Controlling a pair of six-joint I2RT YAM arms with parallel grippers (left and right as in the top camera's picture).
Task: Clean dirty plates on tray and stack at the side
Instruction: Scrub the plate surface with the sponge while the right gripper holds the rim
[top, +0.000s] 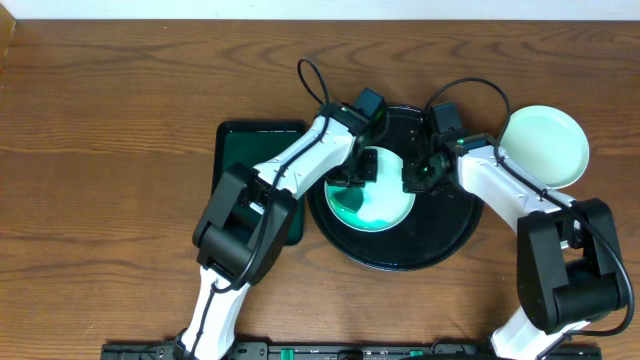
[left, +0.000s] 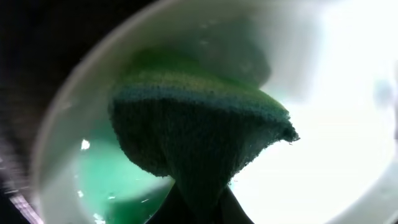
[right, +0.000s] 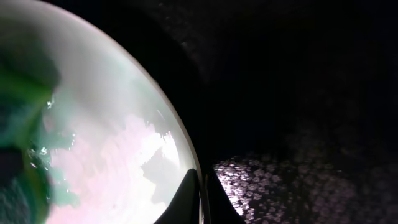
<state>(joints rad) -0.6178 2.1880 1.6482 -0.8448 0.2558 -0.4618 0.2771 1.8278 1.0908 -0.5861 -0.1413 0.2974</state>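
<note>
The left gripper (top: 360, 168) is pressed together on a green sponge (left: 199, 130), pinching it from above so that its yellow-green side faces down into a white plate (top: 390, 205). That plate sits on the round black tray (top: 450, 235), a little left of the tray's centre. A teal-green smear covers the lower-left part of the plate's inner surface.

The right gripper (top: 418, 172) is closed on the plate's right rim, with 1 finger over the plate and 1 over the tray, bracing it in place. A 2nd plate (top: 545, 147), which looks clean, lies on the wooden table (top: 100, 150) just off the tray's upper-right edge. No 3rd plate is visible. A rectangular dark green tray (top: 245, 150) lies left of the black tray, partly hidden under the left arm.

The step in hand appears to be scrubbing the smear off the plate. Whether the sponge is touching the plate cannot be told from these views. To do it well, the sponge probably needs to press flat and sweep across the lower-left patch, where most of the residue lies. The pressure should stay light enough not to tip or slide the plate out of the right gripper's pinch. That pinch should hold steady at the rim, clear of the sponge's path.
</note>
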